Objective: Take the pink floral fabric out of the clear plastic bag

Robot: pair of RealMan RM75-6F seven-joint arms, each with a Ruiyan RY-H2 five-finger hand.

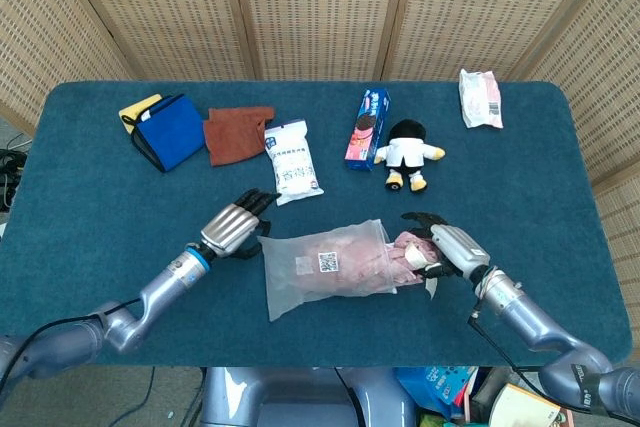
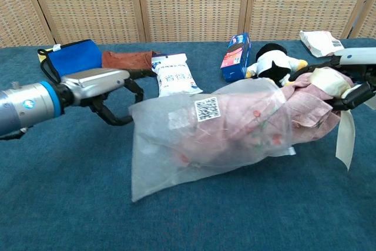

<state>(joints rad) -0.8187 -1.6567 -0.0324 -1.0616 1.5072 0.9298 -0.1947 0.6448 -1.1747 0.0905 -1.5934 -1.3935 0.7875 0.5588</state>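
The pink floral fabric (image 1: 408,252) sticks partway out of the open right end of the clear plastic bag (image 1: 320,269), which lies near the front edge of the blue table (image 1: 90,197), as the right hand (image 1: 445,247) grips the exposed bunch of cloth. The left hand (image 1: 232,227) pinches the bag's left corner with curled fingers, keeping the bag stretched between the 2 hands. Farther back stand a white snack packet (image 1: 293,160), a rust-brown cloth (image 1: 236,132), a blue pouch (image 1: 167,131), a cookie box (image 1: 367,127), a plush doll (image 1: 406,154) and a pink-and-white packet (image 1: 480,97).
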